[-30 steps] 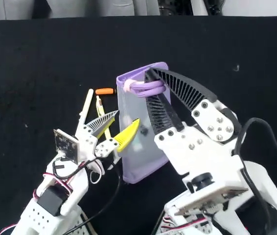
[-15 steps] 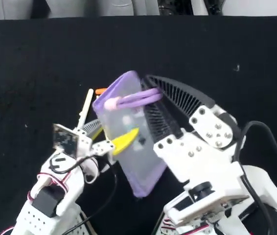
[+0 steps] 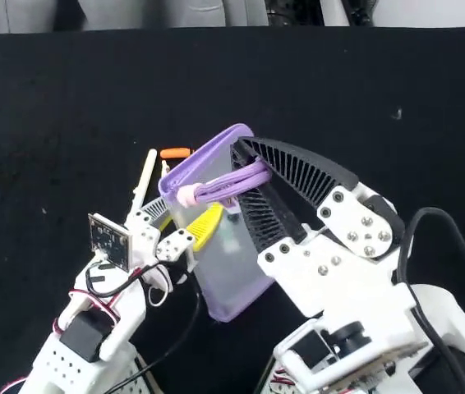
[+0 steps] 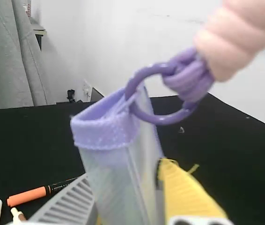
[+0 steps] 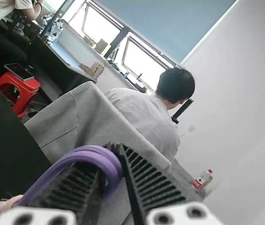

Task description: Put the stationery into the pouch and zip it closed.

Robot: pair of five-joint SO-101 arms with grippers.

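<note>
Two grippers hold the pouch (image 3: 226,254), which hangs tilted above the black table (image 3: 380,82) with its purple top edge leaning toward the left arm. The right gripper (image 3: 241,167) has its black ribbed jaws pressed together on the purple loop (image 3: 234,182) at the top of the pouch; in the right wrist view the loop (image 5: 83,159) is squeezed between them. A pink bead (image 3: 187,195) sits on the loop's far end, at the pouch's upper corner. The left gripper (image 3: 193,213) pinches the pouch's side edge, its yellow finger (image 4: 184,197) flat on one face and its grey finger (image 4: 69,206) on the other. Whether the bottom corner touches the table is hard to tell, as the arms crowd it. Just beyond the left gripper an orange marker (image 3: 175,153) and a white pen (image 3: 145,176) lie on the table, outside the pouch and close to its tilted top edge. Wide open room remains toward the far side of the table and on both flanks, while the near side is filled by the two arm bases.
</note>
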